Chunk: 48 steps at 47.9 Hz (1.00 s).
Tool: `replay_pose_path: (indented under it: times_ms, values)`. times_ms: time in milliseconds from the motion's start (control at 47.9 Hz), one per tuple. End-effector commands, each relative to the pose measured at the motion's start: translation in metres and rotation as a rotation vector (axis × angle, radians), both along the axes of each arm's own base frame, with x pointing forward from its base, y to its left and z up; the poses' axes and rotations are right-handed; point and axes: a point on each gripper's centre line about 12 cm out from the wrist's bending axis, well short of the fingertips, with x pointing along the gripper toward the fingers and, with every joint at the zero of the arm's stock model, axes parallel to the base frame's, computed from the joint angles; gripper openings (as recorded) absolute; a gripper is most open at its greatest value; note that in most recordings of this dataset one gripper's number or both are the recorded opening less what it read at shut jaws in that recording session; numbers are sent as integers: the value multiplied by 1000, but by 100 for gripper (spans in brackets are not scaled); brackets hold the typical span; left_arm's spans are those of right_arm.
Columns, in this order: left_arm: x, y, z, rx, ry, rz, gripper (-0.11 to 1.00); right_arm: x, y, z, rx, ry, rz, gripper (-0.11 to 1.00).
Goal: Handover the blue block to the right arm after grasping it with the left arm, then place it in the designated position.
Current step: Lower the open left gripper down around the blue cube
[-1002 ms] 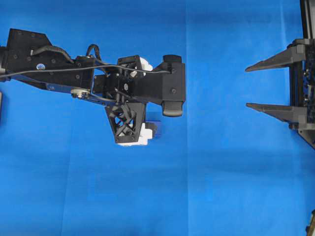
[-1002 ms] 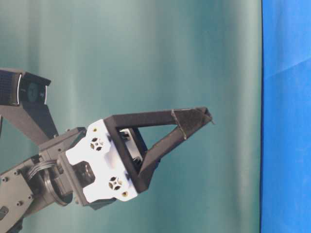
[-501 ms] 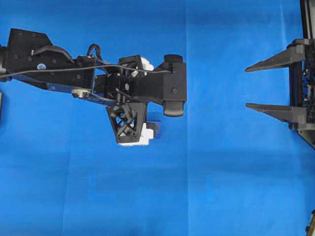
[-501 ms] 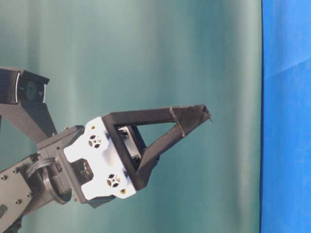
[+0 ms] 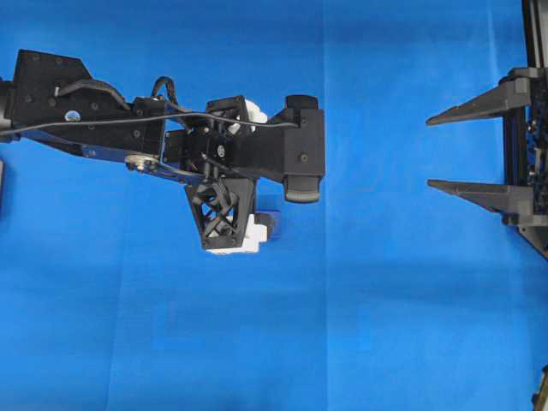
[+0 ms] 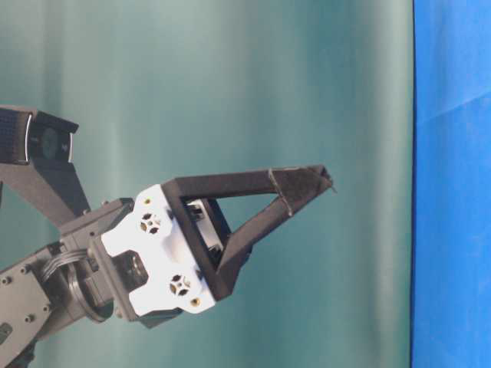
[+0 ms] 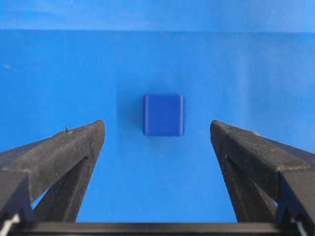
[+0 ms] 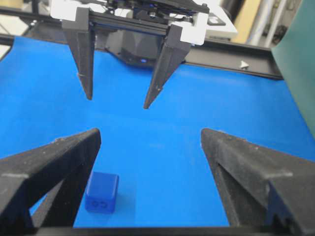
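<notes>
Blue block point(image 7: 163, 114) sits alone on the blue cloth point(image 7: 256, 69), and your left gripper point(image 7: 157, 132) hangs over it with fingers spread wide, touching nothing. From the left wrist view the block lies centred between the two tips, just ahead of them. Your right gripper point(image 5: 433, 152) waits well apart at the cloth's edge, fingers likewise apart and empty.

Blue cloth point(image 5: 385, 325) covers the counter, faint fold creases across it. Teal-green backdrop point(image 6: 230, 92) stands along the cloth's edge, also seen at the cloth's right side in the right wrist view. Black frame rail point(image 8: 246, 66) runs along the cloth's far edge.
</notes>
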Motion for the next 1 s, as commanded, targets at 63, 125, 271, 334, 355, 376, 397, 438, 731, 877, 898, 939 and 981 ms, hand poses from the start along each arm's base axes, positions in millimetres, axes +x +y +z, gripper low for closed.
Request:
replay_pose_path:
  times_ms: [63,125,271,334,355,376,397,438,731,877,898,939,981]
  values:
    - [2,1,16,0,-45,4,91,3,0,10,3,-23,-1,95]
    - [2,1,15,0,-43,4,91,4,0,10,3,-20,-1,95]
    - [2,1,16,-3,-46,5,91,4,0,10,5,-21,1,95]
    - [3,1,14,-4,-51,5,91,4,0,10,5,-20,1,95]
    - [3,1,13,-3,-54,5,91,4,0,10,5,-21,1,95]
    - [3,0,12,-4,-55,3,91,4,0,9,3,-20,-1,95]
    - [3,0,11,-3,-58,3,91,4,0,9,1,-20,-1,95]
    - [3,-1,9,-3,-63,1,91,4,0,9,4,-18,-1,95]
    - [8,-2,-28,-20,-42,22,91,6,0,6,1,-6,1,95]
    - [10,-3,-47,-22,-8,27,91,7,0,4,1,0,1,95]
    - [10,-3,-49,-24,-8,27,91,7,0,4,1,0,-1,95]
    - [10,-4,-52,-23,-13,25,91,7,0,4,3,2,-1,95]
    - [10,-5,-56,-26,-23,25,91,7,0,4,1,3,-1,95]
